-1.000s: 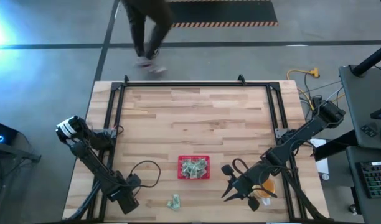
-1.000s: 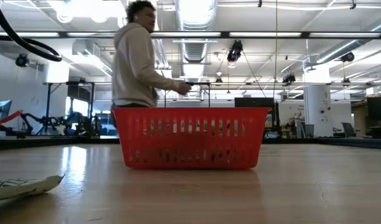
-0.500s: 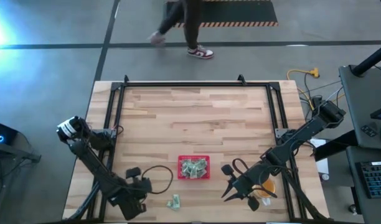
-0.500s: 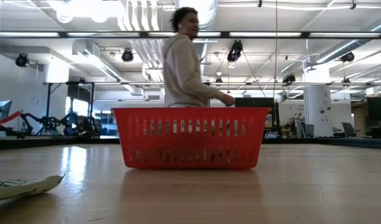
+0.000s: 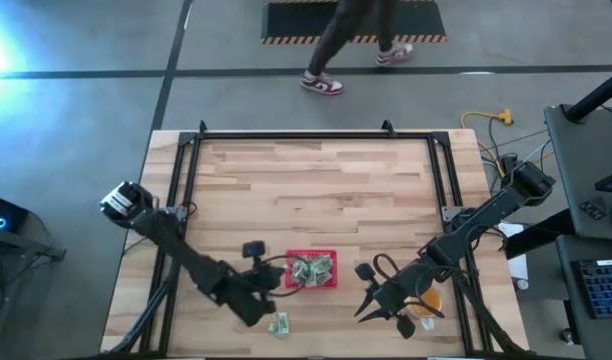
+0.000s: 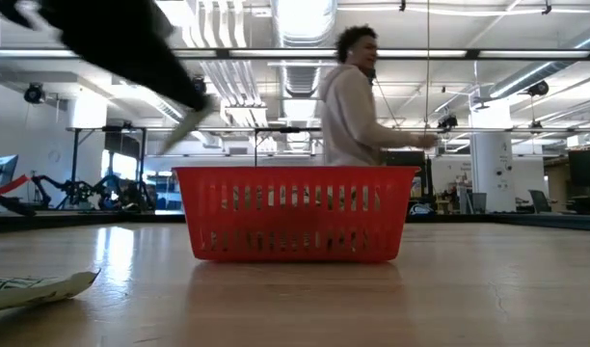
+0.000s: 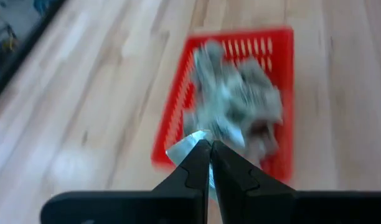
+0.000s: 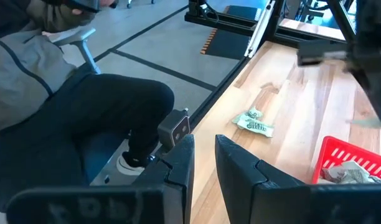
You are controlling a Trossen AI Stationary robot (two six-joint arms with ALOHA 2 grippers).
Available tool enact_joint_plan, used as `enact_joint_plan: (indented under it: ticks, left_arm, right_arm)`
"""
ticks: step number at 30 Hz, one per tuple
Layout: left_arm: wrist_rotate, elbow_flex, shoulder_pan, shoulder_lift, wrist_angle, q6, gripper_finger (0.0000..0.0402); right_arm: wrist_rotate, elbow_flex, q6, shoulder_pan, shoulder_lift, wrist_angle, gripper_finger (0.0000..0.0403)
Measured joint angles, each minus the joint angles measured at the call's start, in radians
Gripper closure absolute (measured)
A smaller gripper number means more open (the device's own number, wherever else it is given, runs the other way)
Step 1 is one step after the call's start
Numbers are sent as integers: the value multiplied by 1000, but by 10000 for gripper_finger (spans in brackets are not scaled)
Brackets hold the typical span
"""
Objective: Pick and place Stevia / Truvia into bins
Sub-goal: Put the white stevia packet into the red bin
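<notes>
The red bin stands near the table's front edge, and several pale green and white Stevia sachets lie piled inside it. My left gripper hangs just left of the bin, above the table, shut on one sachet. In the left wrist view the bin lies right beyond its fingertips. A loose sachet lies flat on the wood in front of the bin. My right gripper waits to the right of the bin, its fingers apart around nothing. My left gripper pinches a pale sachet between its two fingertips. One corner of the sachet sticks out beside the tips. The fingers slant downward from the table's left toward the bin. The sachet is lifted clear of the table.
A translucent orange cup stands under my right arm. A black frame runs along the table's edges. A person walks on the floor behind the table, and a clothed leg shows beyond the near edge. The far half of the table is bare wood.
My left gripper has swung from the table's near left corner toward the right, up to the bin's left side, rising and rolling about its own axis. It has stayed shut. The person behind the table has walked toward the right.
</notes>
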Motion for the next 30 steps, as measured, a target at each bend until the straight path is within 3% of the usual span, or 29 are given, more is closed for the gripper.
enact_joint_plan:
  ticks: [6,17,20,27,30]
  left_arm:
    - [24,0,91,16,183,210,402]
    - [114,-27,148,16,205,193,399]
    - [125,-35,148,16,232,228,373]
    - [133,-44,146,16,251,223,272]
    - [205,-44,146,1,246,210,245]
  right_arm:
    - [0,0,0,0,0,-1,346]
    - [-1,0,1,0,0,-2,346]
    - [-1,0,4,0,0,-3,346]
    - [-1,0,4,0,0,-4,346]
    - [-1,0,4,0,0,-10,346]
